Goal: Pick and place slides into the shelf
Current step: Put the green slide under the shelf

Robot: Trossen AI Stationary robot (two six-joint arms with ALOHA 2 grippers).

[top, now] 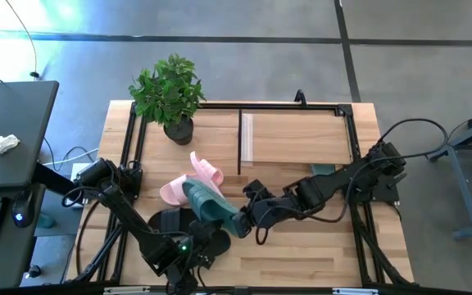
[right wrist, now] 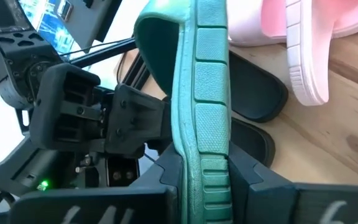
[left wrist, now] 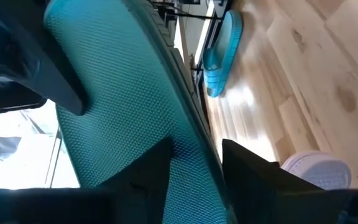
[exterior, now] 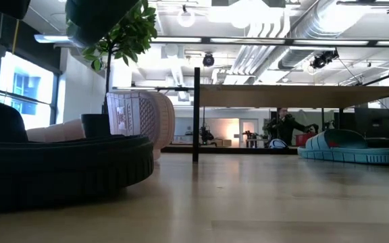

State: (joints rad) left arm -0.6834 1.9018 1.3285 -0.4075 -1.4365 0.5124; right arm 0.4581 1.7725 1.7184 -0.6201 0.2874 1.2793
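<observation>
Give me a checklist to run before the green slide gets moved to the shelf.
1. Right tool clamped on green slide: ok.
2. Left tool holding it too: cannot tell.
3. Shelf top bare for placing: ok.
4. Pink slides clear of the lift: cannot tell, they lie close beside it.
</observation>
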